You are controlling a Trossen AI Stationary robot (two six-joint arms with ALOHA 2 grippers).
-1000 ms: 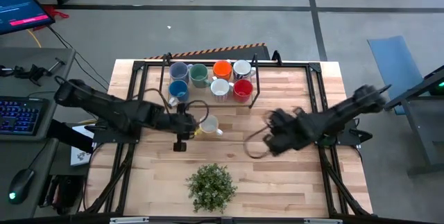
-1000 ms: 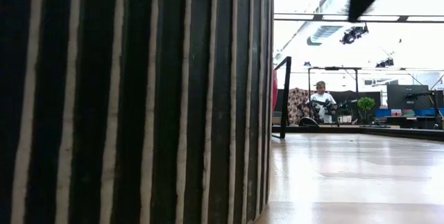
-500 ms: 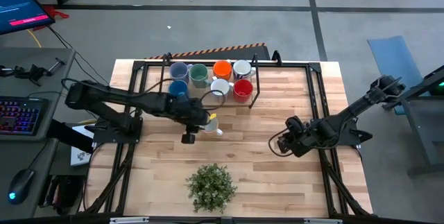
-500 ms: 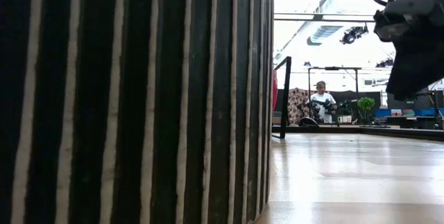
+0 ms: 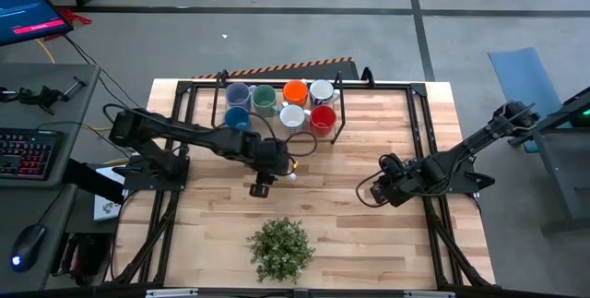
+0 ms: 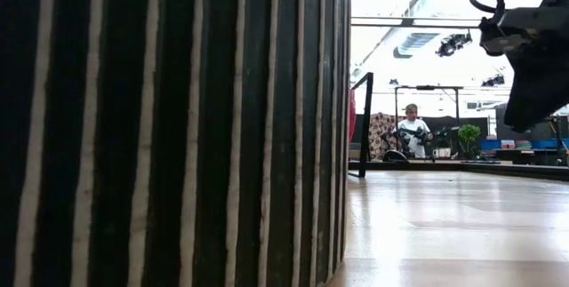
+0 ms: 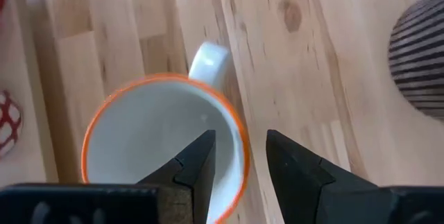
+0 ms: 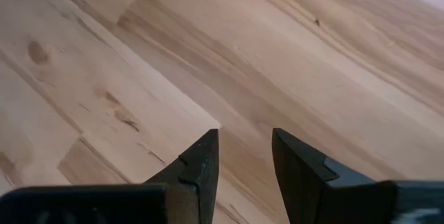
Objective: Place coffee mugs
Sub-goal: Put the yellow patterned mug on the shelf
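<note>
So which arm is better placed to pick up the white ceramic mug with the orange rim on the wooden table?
Left. The left gripper is over the white ceramic mug with the orange rim, its open fingers astride the rim. The right gripper is apart, over bare wooden table.

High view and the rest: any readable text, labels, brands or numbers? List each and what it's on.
None can be read.
Monitor at the high view's upper left edge: lines of text on a blue screen and a pink bar, too small to read.
Keyboard: key legends too small.
Mugs in the rack and the white mug the left gripper straddles: no lettering visible.
Right gripper: bare wood only.
</note>
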